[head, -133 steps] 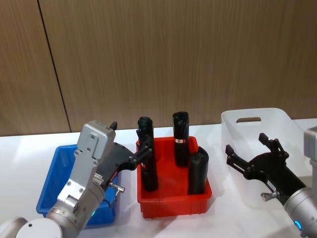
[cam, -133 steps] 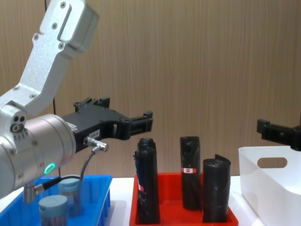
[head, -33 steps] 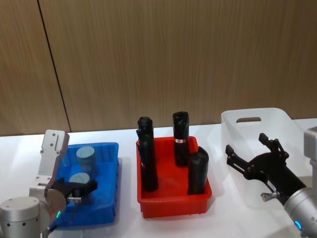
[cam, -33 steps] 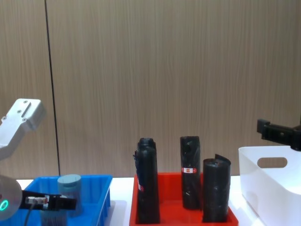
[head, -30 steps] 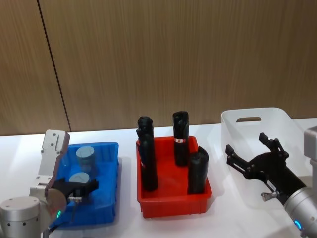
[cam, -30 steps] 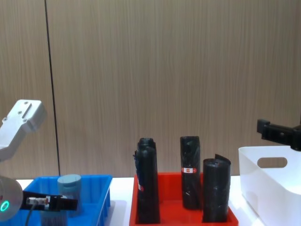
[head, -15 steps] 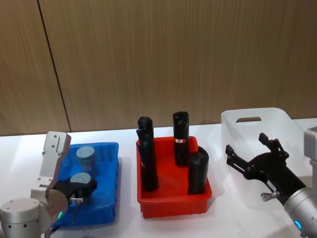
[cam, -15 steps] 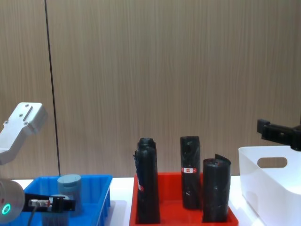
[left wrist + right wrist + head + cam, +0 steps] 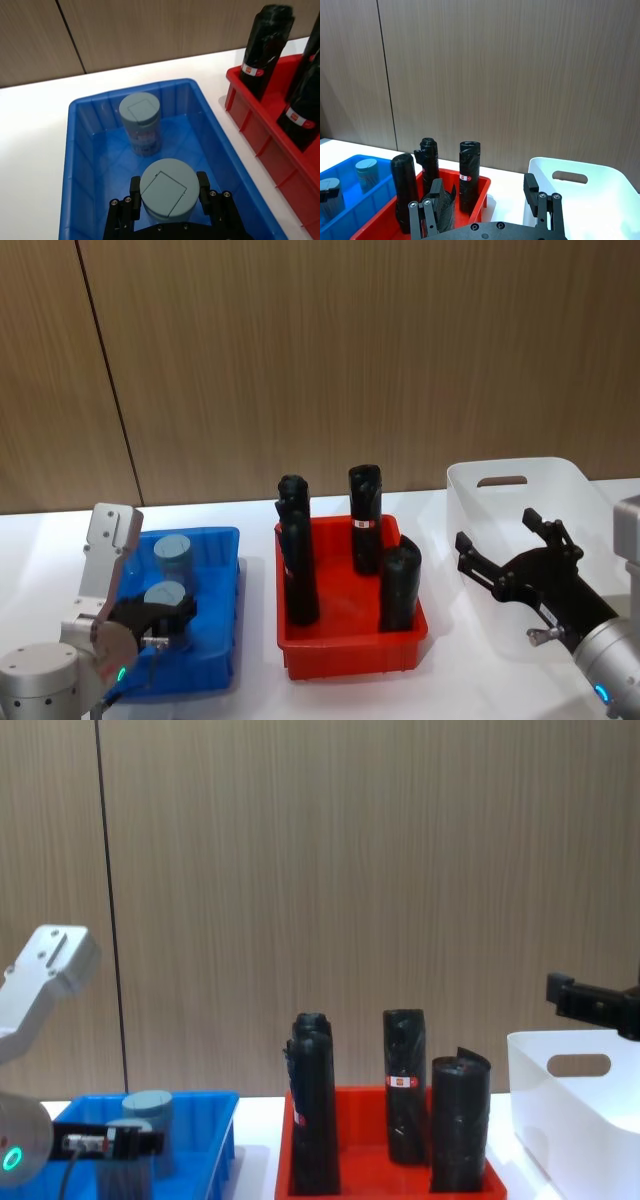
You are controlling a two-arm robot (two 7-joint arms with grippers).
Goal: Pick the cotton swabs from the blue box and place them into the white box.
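Wood-panel wall [image 9: 350,360] (one dark seam [image 9: 112,380]) behind white table [image 9: 340,700].

in the blue box [image 9: 200,533] a second tub [image 9: 173,552] stands just behind the cotton swab tub [image 9: 165,594] that the left end effector [image 9: 168,185] grips. black rolls [image 9: 365,510] in the red tray [image 9: 350,660] rise above both rims on the way to the white box [image 9: 470,500], where the right end effector [image 9: 495,527] hangs spread.

near cotton-swab tub [image 9: 165,186] standing upright, grey-blue lid up, being clamped by left gripper [image 9: 168,186] | far cotton-swab tub [image 9: 140,122] standing upright at its 12 o'clock, apart | blue box [image 9: 75,165] holding both, sitting at 9 o'clock of the head view | white box [image 9: 475,510] sitting open-topped at 3 o'clock
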